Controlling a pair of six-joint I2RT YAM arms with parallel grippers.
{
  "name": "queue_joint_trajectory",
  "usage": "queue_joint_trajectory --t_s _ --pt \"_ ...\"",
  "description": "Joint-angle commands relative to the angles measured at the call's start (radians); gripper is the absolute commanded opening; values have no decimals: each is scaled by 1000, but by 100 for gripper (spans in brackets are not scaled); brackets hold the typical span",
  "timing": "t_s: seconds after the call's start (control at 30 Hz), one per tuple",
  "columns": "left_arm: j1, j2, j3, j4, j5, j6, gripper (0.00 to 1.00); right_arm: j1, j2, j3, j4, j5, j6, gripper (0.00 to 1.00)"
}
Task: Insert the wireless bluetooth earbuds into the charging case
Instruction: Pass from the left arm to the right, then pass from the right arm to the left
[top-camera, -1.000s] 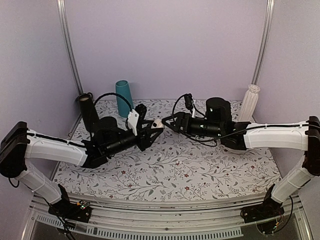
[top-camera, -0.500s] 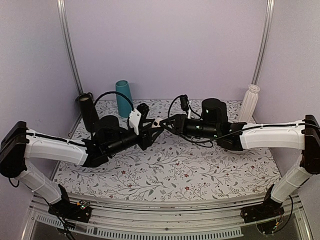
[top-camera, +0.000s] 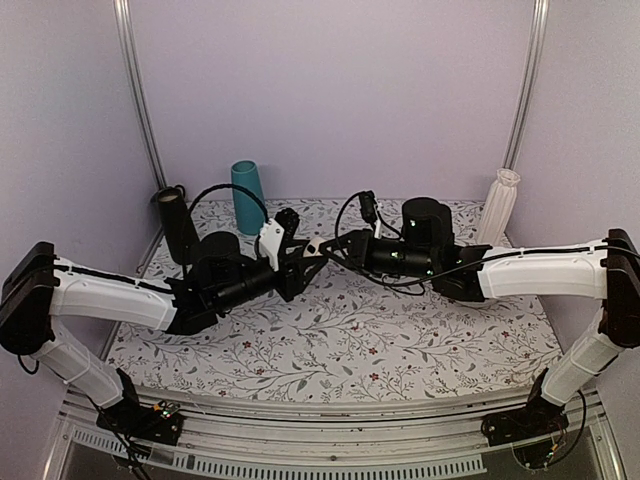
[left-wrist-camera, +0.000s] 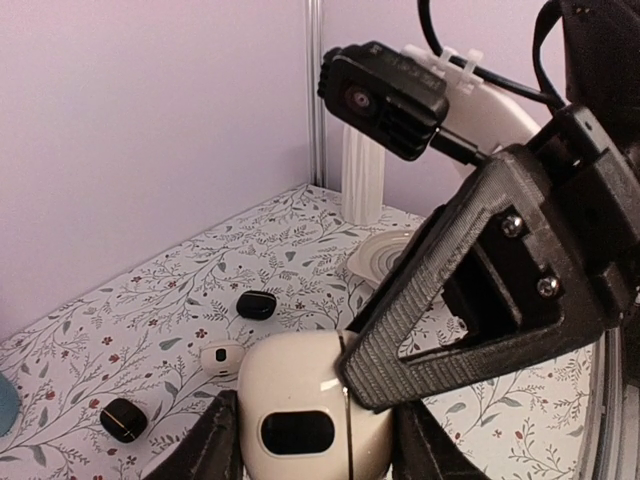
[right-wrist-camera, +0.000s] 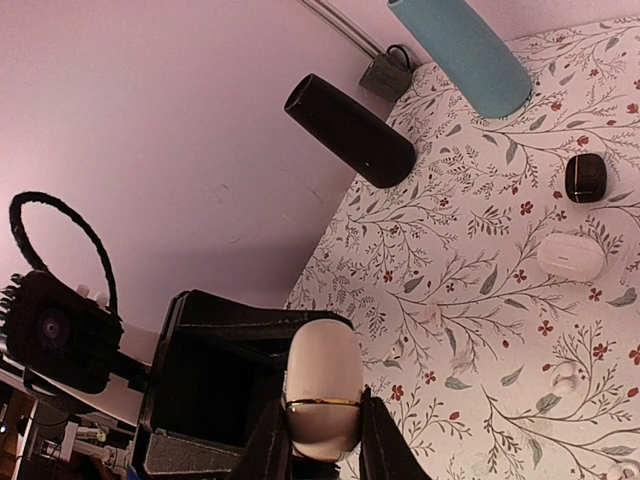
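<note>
The charging case (left-wrist-camera: 300, 415), a glossy cream-white oval with a dark oval window on its face, is held in the air above the middle of the floral worktop (top-camera: 350, 340), between the two arms. The left tool (left-wrist-camera: 310, 445) is clenched on its lower end, one finger on each side. The right tool (right-wrist-camera: 322, 445) comes from the opposite side and is pinched on the other end of the same case; in its own wrist view a thin gold seam runs across the case just above the fingertips, and in the left wrist view one of its dark ribbed fingers presses against the case's flank. From above, the two tools meet tip to tip, with the case a small pale spot between them.

On the worktop below, a small white pebble-shaped piece (right-wrist-camera: 570, 255) lies near a small black lump (right-wrist-camera: 585, 177). The left wrist view shows a second black lump (left-wrist-camera: 122, 420) a little apart from them. A tiny white bud (right-wrist-camera: 565, 375), which looks like one of the earbuds, lies on the cloth near the white piece, and another pale speck sits further left; both are too small to make out clearly.

A teal cylinder (top-camera: 247, 195) and a black cylinder (top-camera: 178, 225) stand at the far left, and a white ribbed vase (top-camera: 500, 205) stands at the far right
</note>
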Motion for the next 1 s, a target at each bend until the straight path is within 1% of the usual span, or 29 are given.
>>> queue_joint_trajectory --t_s 0.0,0.07,0.13,0.23,0.27,0.4,0.5,0.67,0.77,0.9,0.97 --pt "-27 5 29 14 43 -2 46 8 9 26 8 -14 -21 4" --pt "-27 -1 26 4 49 -7 58 8 -8 15 4 7 -33 3" --pt "-27 -9 16 -1 60 -13 68 7 -24 8 -18 32 -54 3" --pt "-23 -29 -2 -7 94 -16 81 4 -50 -1 -41 52 -98 3" --pt "-21 -35 -7 -11 106 -17 82 3 -58 -4 -46 51 -111 3" --pt "11 -66 -17 -51 195 -46 82 -17 -83 -12 -71 4 -171 3" --pt "57 -107 -45 -57 294 -80 81 -34 -113 -15 -110 -29 -238 3" --pt "154 -151 -57 -76 543 -151 80 -38 -146 4 -195 -65 -375 3" --pt "208 -153 -48 -74 692 -213 79 -41 -160 16 -224 -133 -442 3" --pt "258 -114 0 -83 861 -279 74 -41 -179 33 -266 -212 -525 3" --pt "267 -99 16 -58 916 -315 71 -40 -182 48 -293 -235 -553 3"
